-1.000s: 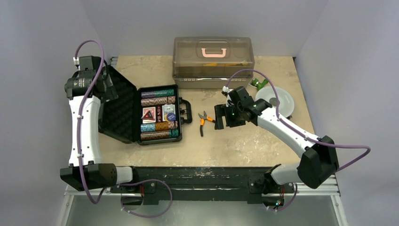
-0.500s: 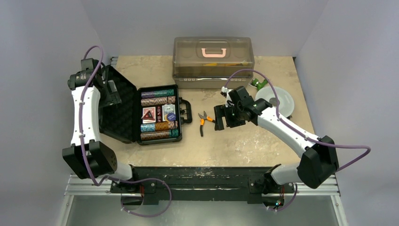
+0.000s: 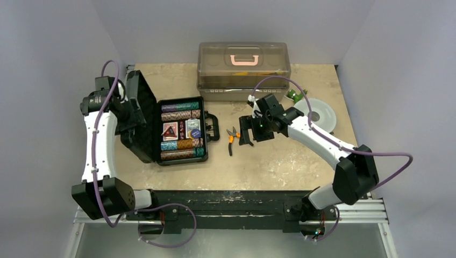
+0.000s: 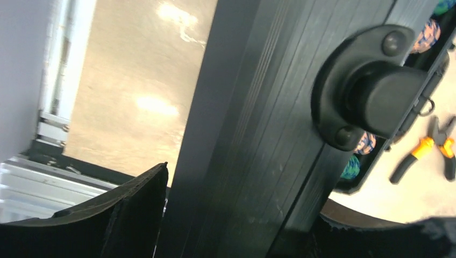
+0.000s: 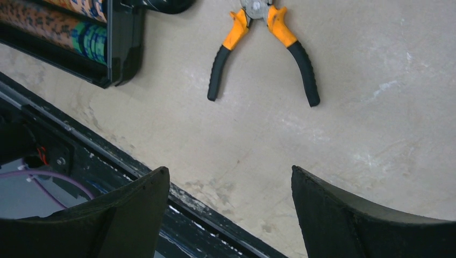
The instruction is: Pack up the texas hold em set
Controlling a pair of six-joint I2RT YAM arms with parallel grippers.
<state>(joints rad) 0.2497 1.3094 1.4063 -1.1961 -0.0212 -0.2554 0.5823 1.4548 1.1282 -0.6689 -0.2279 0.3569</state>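
Black ribbed plastic fills the left wrist view: it is the lid (image 4: 242, 134) of the hold'em briefcase (image 3: 183, 159), passing edge-on between the fingers. At the far left of the top view, the left gripper (image 3: 128, 109) is closed on that lid at its outer edge. One pad (image 4: 134, 215) sits against one face and the lid fills the gap to the other, so I log it as gripped.

From above, the lid stands tilted, neither flat on the table (image 3: 279, 161) nor shut. Its foam face is turned right, toward the tray. Its long axis runs far-to-near, parallel with the hinge along the tray's left side.

Just right of the lid the tray (image 3: 206, 141) lies flat, with rows of chips (image 3: 180, 111) seated and cards (image 3: 170, 130) in the middle compartment. The handle (image 3: 213, 129) is on the tray's right edge, away from the left arm.

Beyond the handle the pliers (image 5: 263, 48) lie apart from the case. To their right the right gripper (image 3: 246, 130) hovers over bare table, jaws wide, holding nothing.

Judgement: the coming move turns on the hinge. The lid must swing rightward and down over the tray, across its long axis. The left arm is the nearer one and has it. The right arm sits on the handle side, placed to press the front edge if it does not seat. I cannot tell whether any chip stands proud.
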